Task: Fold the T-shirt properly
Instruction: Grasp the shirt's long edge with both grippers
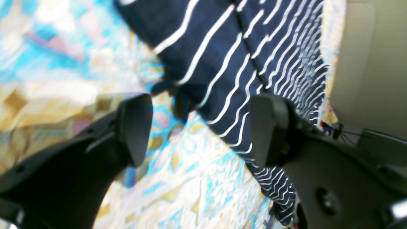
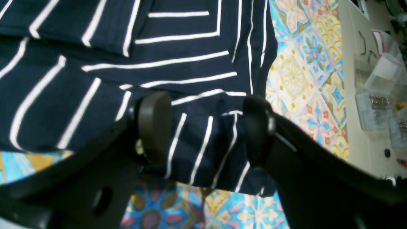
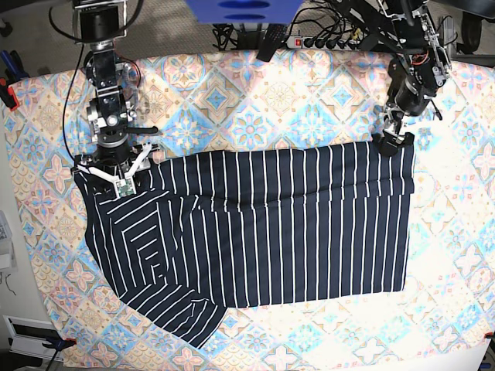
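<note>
**K:** On the left wrist view: left gripper [image 1: 200,130] has its jaws spread wide, nothing between them. One finger [image 1: 135,127] is over bare tablecloth [image 1: 178,184], the other over the T-shirt [image 1: 222,60]. The shirt's edge runs diagonally between the two. The pad over the tablecloth is clear of the shirt. Frame is blurred, so I can't tell if the other pad touches the cloth.

**M:** Room around it?

**K:** Open tablecloth to the camera's left and below. Table edge sits close beyond the shirt on the right of the frame.

**M:** Right wrist view?

**K:** Right gripper [image 2: 203,127] also stands wide apart, straddling a shirt corner. Striped cloth lies between the fingers, not pinched. Shirt hem ends just below the fingertips, side edge just past the right-hand finger. Tablecloth beyond it, then a bench with clear plastic boxes [image 2: 378,95].

**M:** Base view?

**K:** T-shirt [image 3: 255,232] lies flat mid-table, top strip folded down. A sleeve [image 3: 174,309] sticks out at the lower left of frame. Right gripper [image 3: 116,174] is at the shirt's upper-left corner, left gripper [image 3: 390,141] at the upper-right corner. Bare tablecloth [image 3: 255,108] on all sides.
</note>
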`<state>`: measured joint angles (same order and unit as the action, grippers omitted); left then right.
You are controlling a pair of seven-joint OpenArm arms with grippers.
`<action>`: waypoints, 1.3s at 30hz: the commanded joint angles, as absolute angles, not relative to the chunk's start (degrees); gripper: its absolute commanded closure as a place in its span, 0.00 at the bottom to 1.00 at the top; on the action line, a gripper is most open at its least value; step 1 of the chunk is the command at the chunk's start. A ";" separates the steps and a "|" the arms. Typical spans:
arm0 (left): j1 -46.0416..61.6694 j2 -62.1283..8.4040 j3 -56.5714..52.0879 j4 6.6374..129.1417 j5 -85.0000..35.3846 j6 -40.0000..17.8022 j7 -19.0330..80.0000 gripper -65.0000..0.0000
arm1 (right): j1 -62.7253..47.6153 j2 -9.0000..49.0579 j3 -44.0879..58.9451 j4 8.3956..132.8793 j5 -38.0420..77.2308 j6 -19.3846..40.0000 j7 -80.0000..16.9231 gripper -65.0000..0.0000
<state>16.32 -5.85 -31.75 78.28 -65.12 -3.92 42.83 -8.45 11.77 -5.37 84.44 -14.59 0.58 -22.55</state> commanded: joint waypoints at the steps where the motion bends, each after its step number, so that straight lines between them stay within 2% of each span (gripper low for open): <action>1: 15.78 -6.29 -31.87 77.93 -65.19 -3.82 43.03 0.28 | -7.69 12.35 -5.23 85.58 -14.73 0.04 -21.23 0.47; 17: 7.08 -6.29 -31.69 66.15 -64.92 -3.91 43.12 0.29 | -10.33 12.35 -3.65 85.93 -14.81 0.04 -21.14 0.47; 20: 7.08 -6.29 -31.60 66.15 -64.92 -3.91 43.12 0.44 | -11.21 12.35 -2.07 86.02 -14.81 0.04 -21.32 0.47; 23: 6.99 -6.37 -31.52 66.15 -64.92 -3.91 43.12 0.76 | -11.38 12.44 -0.40 85.67 -14.90 0.04 -21.32 0.47; 26: 6.99 -6.37 -31.52 66.15 -64.92 -3.91 43.21 0.97 | -11.91 12.53 0.48 85.49 -14.90 0.13 -21.41 0.47; 27: 7.08 -6.37 -31.52 66.15 -64.92 -3.91 43.21 1.00 | -11.91 12.53 0.48 85.49 -14.90 0.13 -21.41 0.47; 34: 7.43 -6.37 -31.60 66.15 -65.19 -3.91 43.47 1.00 | -11.56 12.53 0.57 85.14 -13.23 0.31 -21.58 0.47; 37: 7.52 -6.37 -31.69 66.15 -65.27 -3.91 43.47 1.00 | -11.56 12.53 4.09 85.85 -2.59 1.01 -26.07 0.47; 39: 7.52 -6.46 -31.69 66.15 -65.27 -3.91 43.56 1.00 | -11.47 12.44 9.19 85.76 8.84 5.67 -28.97 0.47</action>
<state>7.05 -6.39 -31.64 66.11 -65.01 -4.71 42.41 -12.12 11.42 8.78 84.68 9.72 6.24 -30.52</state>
